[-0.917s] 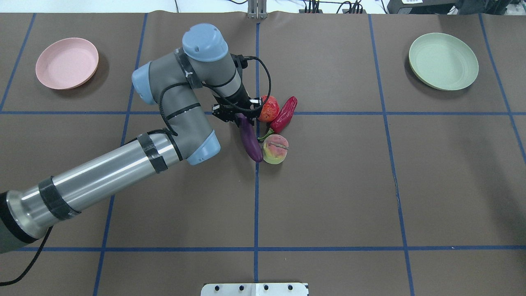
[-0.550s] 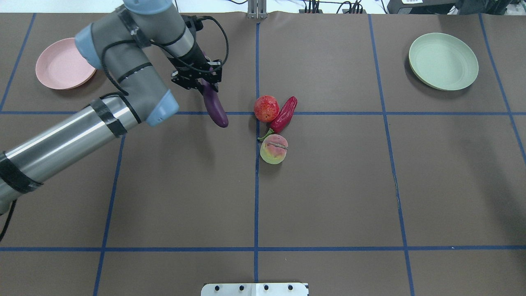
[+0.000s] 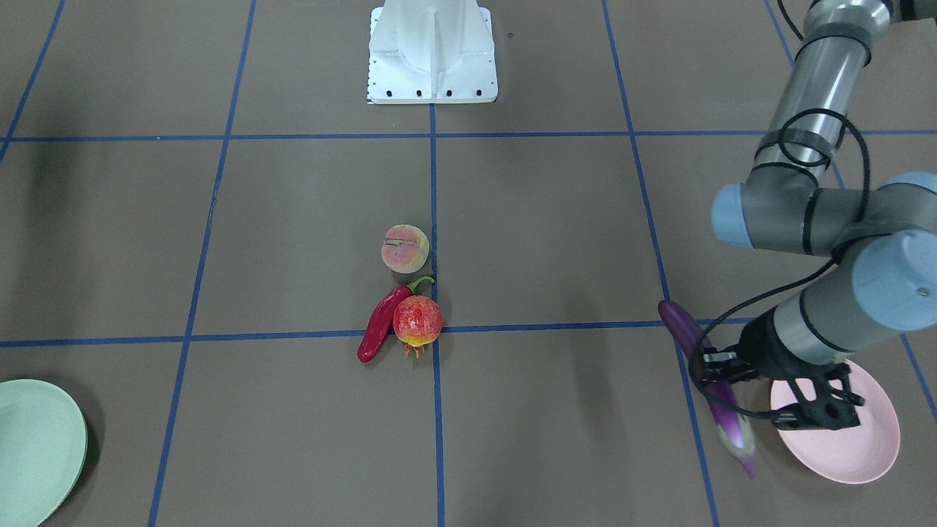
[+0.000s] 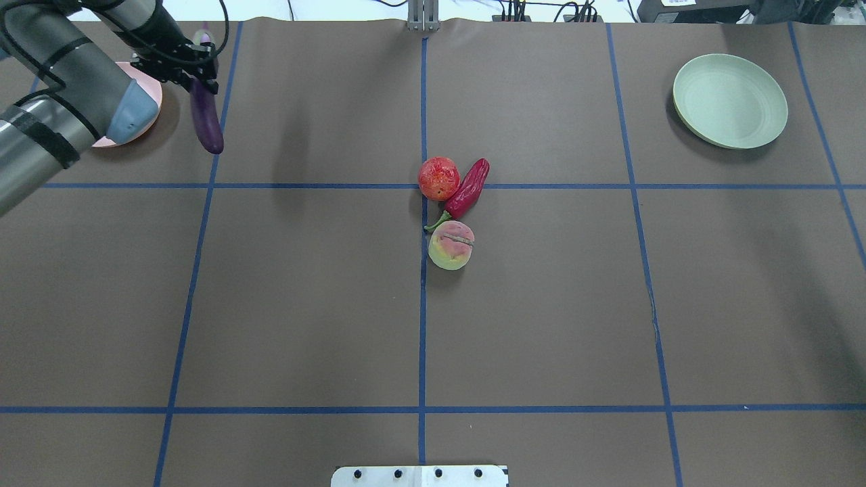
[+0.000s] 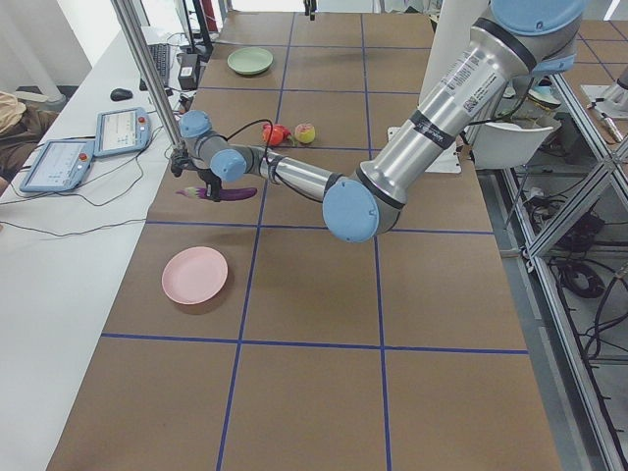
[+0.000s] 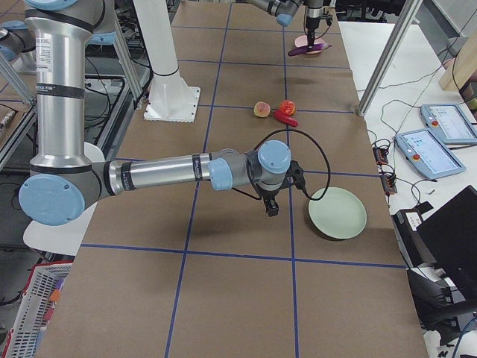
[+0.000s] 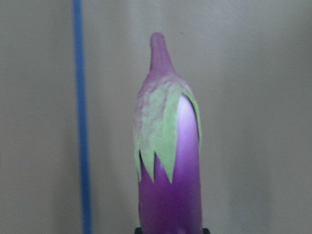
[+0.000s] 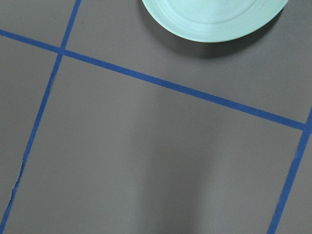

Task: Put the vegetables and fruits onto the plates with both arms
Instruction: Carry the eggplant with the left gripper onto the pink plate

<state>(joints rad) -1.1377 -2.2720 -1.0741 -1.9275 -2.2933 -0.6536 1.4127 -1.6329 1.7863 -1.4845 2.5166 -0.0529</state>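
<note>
My left gripper (image 4: 198,73) is shut on the purple eggplant (image 4: 206,122) near its green cap (image 7: 163,131). The eggplant hangs tilted above the table, just beside the pink plate's (image 3: 842,454) inner edge. My left arm covers most of that plate in the overhead view. At the table's middle lie the pomegranate (image 4: 438,178), the red chili pepper (image 4: 468,188) and the peach (image 4: 451,245), close together. The mint green plate (image 4: 730,101) stands bare at the far right. My right gripper (image 6: 270,207) hovers over the table near the green plate (image 6: 337,212); it is wide open.
The white base block (image 3: 432,51) sits at the robot's edge of the table. Blue tape lines grid the brown mat. A side desk with tablets (image 5: 59,162) and a metal post (image 5: 147,74) stand beyond the pink plate's end.
My left arm lifted the eggplant out of the middle cluster and carried it far left to the pink plate's edge. The other three items stayed put.
</note>
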